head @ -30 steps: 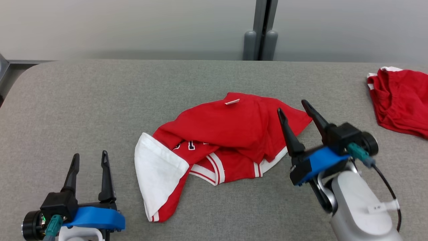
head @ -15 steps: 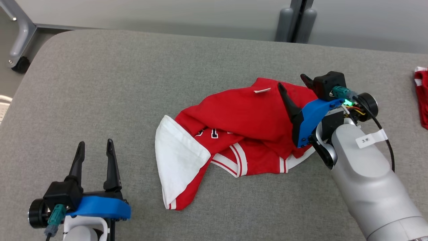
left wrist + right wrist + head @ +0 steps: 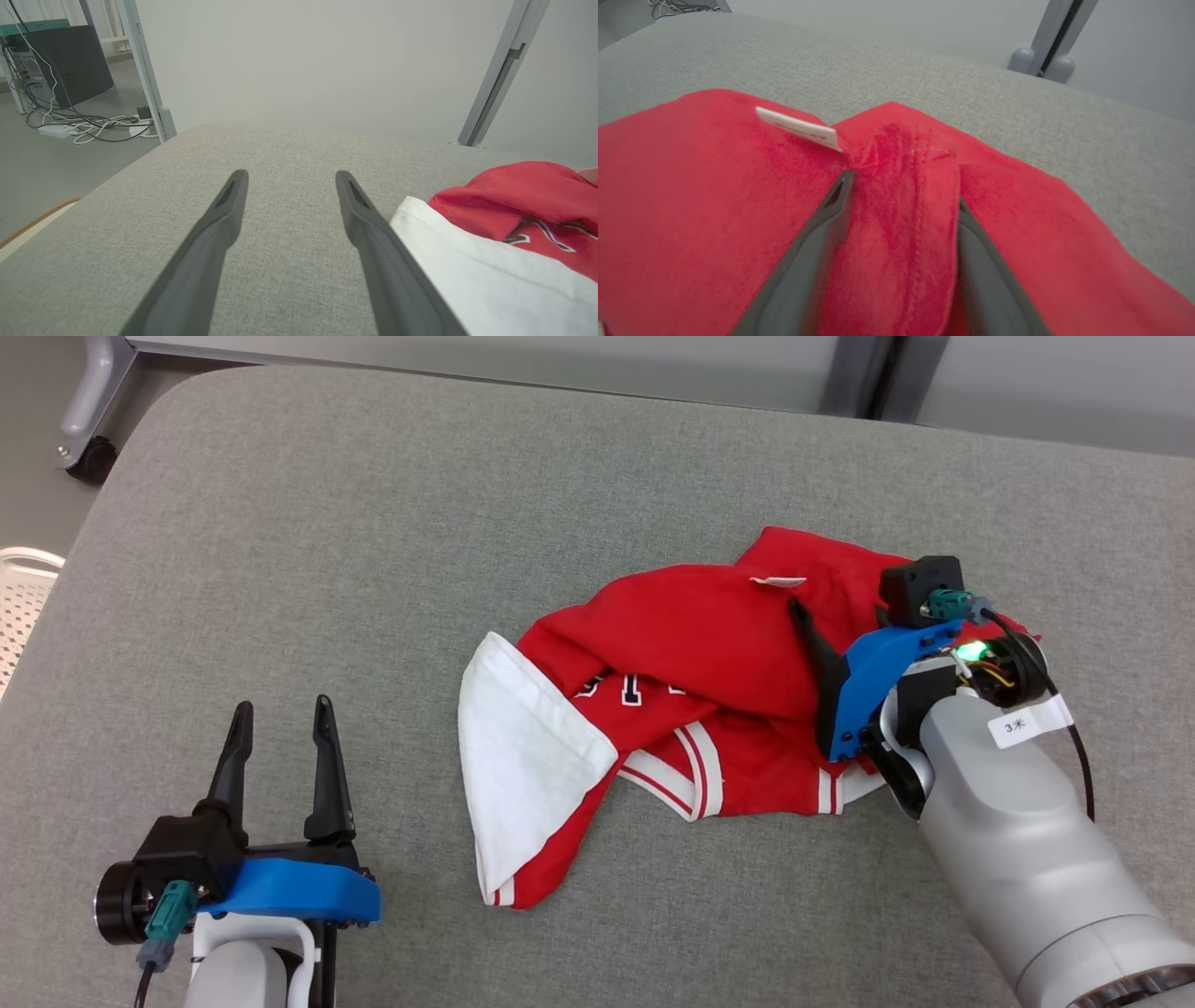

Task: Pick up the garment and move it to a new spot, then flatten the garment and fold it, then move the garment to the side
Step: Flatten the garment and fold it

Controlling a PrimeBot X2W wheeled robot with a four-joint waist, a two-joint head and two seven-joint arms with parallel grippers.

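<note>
The red jersey (image 3: 709,653) lies crumpled on the grey desk (image 3: 373,523). Its long axis runs slantwise, from a white flap (image 3: 523,747) at its left end to the bunched red cloth at its right end. The right pincer (image 3: 903,189) sits at that right end, its fingers spread astride a raised ridge of the jersey's cloth. The ridge runs the same way as the fingers, so closing them should gather it. Whether they already nip it cannot be told.

The left pincer (image 3: 285,705) hovers spread and empty, well to the left of the jersey, so the right arm is plainly the nearer.

A small white tag (image 3: 778,581) stands up from the jersey just left of the ridge, its print too fine to read. Dark, white-edged lettering (image 3: 621,689) at the jersey's middle is lost in folds. A sticker (image 3: 1018,725) on the right forearm, right of the jersey, shows a "3" and an unclear mark.
</note>
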